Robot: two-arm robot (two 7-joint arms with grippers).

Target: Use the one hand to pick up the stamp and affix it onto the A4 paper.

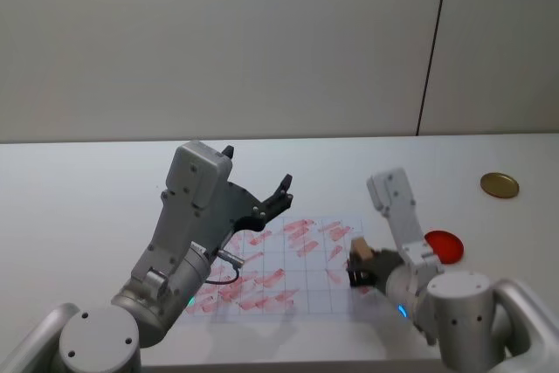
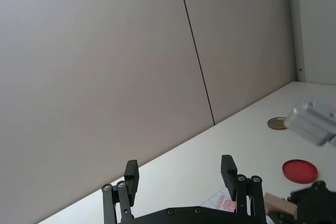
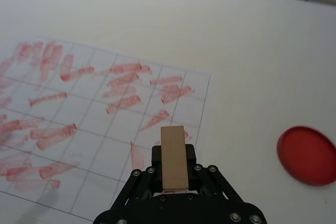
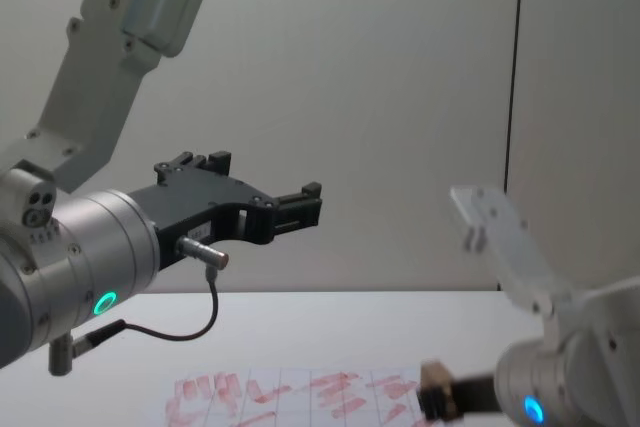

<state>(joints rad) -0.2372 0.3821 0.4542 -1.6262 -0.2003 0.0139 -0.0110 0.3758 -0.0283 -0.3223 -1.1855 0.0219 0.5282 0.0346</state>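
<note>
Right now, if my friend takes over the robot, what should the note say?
Right tool: shut on the stamp, held over the right side of the paper.
Left tool: open, empty, raised over the paper's left side.
Red pad: lies to the right of the paper.
Done: stamp picked up; the paper already has many red marks.
Left: press the stamp onto the paper, probably in a blank cell.

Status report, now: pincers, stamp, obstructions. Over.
Right pincer shut on the stamp, at the right edge of the A4 paper. Left pincer open, raised over the paper, idle. Red ink pad lies apart, to the right.
</note>
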